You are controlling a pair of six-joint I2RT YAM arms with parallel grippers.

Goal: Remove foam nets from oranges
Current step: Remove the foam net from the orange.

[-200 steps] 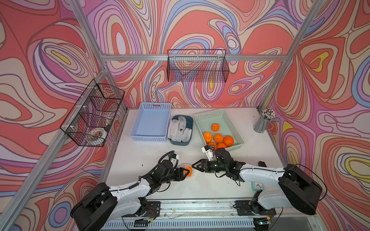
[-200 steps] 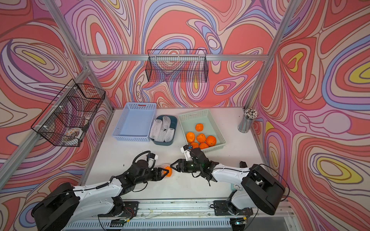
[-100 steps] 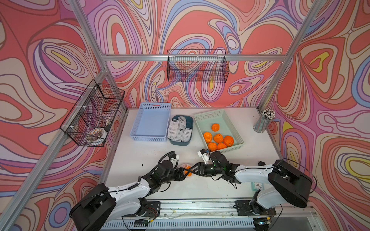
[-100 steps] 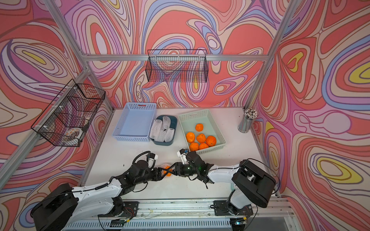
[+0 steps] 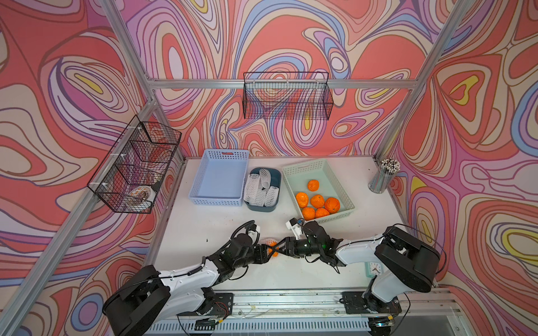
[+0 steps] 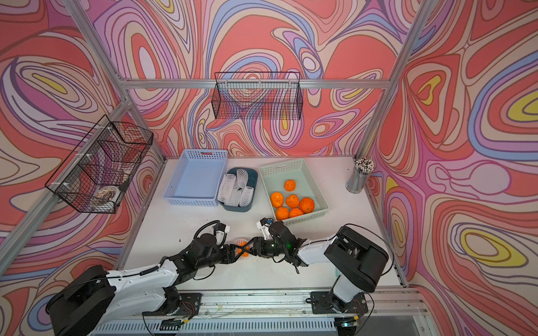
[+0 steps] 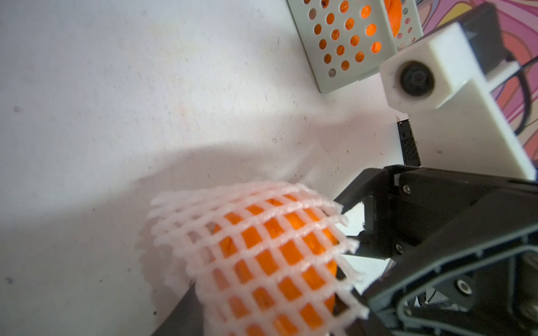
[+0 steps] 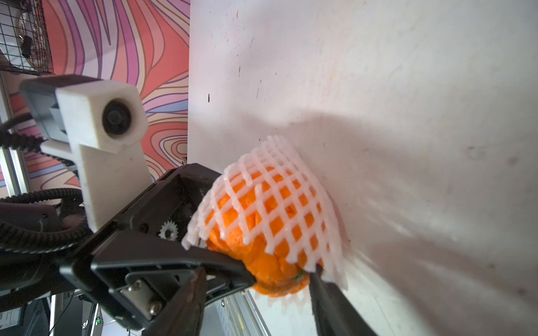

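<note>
Left gripper [image 5: 267,252] clamped on an orange [image 8: 270,270] at the front middle of the white table [image 8: 393,87], its foam net [image 8: 279,186] covering all but one end; right gripper [image 8: 259,275] with jaws apart either side of that bare end, one finger [image 8: 323,288] at the net's hem. The net, judged light, soft and stretchy, should slide off if pinched at its loose hem, while the firm fruit bears a steady squeeze.
</note>
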